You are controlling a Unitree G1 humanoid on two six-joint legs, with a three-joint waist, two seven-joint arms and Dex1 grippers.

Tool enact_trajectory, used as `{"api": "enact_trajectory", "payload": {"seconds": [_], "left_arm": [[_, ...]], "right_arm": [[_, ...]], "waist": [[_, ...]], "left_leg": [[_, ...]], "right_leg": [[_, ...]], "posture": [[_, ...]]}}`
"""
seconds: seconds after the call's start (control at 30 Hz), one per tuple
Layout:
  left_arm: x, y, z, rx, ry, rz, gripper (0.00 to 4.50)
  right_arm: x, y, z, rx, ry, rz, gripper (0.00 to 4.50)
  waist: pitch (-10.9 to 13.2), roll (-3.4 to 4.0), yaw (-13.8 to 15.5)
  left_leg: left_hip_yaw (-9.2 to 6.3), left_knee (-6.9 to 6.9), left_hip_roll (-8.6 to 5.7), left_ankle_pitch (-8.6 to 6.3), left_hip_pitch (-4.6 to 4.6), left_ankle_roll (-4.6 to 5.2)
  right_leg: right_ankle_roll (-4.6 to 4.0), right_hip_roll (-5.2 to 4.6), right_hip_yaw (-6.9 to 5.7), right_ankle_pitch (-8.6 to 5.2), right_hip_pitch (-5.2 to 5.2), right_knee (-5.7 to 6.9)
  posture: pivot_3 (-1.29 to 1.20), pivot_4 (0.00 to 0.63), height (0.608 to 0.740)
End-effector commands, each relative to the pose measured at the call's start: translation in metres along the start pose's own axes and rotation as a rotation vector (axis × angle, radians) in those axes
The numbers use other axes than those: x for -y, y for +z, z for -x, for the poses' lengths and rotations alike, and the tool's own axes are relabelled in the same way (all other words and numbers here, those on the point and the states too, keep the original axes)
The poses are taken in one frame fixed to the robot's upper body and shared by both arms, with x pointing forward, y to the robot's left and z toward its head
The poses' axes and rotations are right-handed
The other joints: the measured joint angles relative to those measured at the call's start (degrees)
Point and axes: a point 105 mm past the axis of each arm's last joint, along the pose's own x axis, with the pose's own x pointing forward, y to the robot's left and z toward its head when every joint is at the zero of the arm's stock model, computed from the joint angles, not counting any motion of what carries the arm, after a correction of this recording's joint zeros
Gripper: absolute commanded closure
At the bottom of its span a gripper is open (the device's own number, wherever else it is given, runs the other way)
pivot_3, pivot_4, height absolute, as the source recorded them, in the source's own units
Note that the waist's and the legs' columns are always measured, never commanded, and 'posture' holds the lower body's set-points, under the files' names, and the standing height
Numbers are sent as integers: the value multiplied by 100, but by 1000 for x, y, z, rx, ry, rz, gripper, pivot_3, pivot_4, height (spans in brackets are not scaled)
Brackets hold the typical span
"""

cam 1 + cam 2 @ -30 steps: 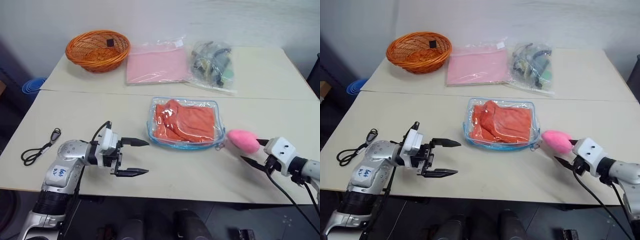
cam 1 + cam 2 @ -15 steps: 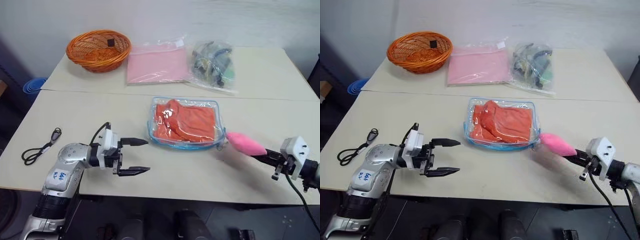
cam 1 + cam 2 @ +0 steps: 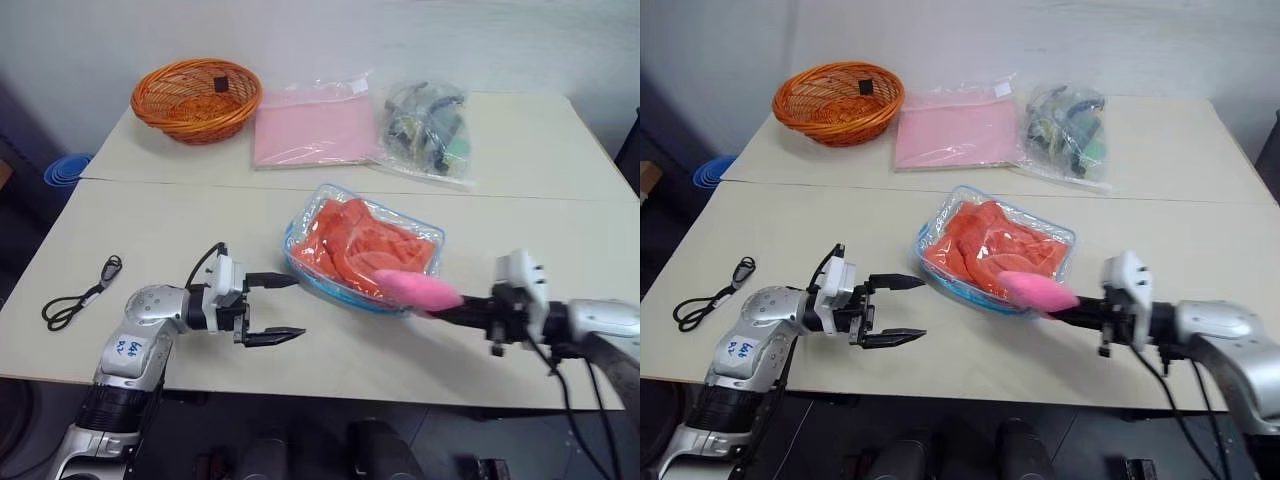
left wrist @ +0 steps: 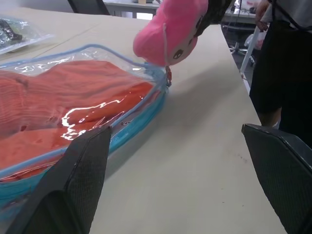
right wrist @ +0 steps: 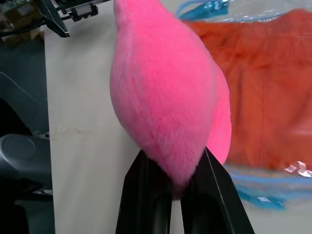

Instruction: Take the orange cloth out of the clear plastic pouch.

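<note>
Table [image 3: 150,220]: basket [image 3: 196,100], two bags behind; right pincer [image 3: 440,312] clamps pom-pom [image 3: 415,290]; left pincer [image 3: 275,308] apart.

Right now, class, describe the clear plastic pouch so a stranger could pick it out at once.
On the near table, find the clear plastic pouch with light-blue trim in front of the robot, the orange cloth folded inside. Unlike the two clear bags on the far table, it has a fluffy pink pom-pom, pinched in the right pincer.
</note>
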Motion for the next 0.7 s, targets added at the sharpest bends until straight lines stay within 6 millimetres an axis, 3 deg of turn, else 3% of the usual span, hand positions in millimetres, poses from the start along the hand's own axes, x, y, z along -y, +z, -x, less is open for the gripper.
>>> {"api": "enact_trajectory", "payload": {"seconds": [0.03,0.17,0.33,0.5,0.57,0.7], "left_arm": [[-2,3,0,3,3,-24,0],[-4,3,0,2,7,-25,0],[-3,1,0,-5,3,-17,0],[-6,0,1,-13,3,-14,0],[-7,0,2,-15,6,-14,0],[-8,1,5,-18,4,-17,0]], "right_arm": [[10,-7,-6,-61,-86,28,4478],[10,-5,-15,-25,-88,41,3245],[-28,12,-19,51,99,48,1656],[-56,9,-9,10,201,57,11],[-55,9,-3,23,180,45,11],[-26,10,13,34,44,102,11]], "waist": [[0,0,4],[0,0,0],[0,0,-12],[0,0,3],[0,-1,5],[0,-1,-7]], "left_leg": [[0,1,0,0,-1,0],[0,1,-1,2,-1,-4],[0,-2,0,3,-1,-5],[-3,-4,0,1,-3,-3],[-4,-3,0,-6,-3,10],[-3,-4,-1,-6,-1,10]], "right_leg": [[0,-1,0,0,0,-1],[0,-1,-2,0,1,-3],[0,-1,-2,0,0,-1],[0,-1,-4,0,2,-9],[0,-1,-4,0,5,-13],[0,-1,-4,0,6,-13]], "posture": [[0,150,740],[0,150,740],[0,150,740],[0,150,740],[0,150,740],[0,150,740]]}}
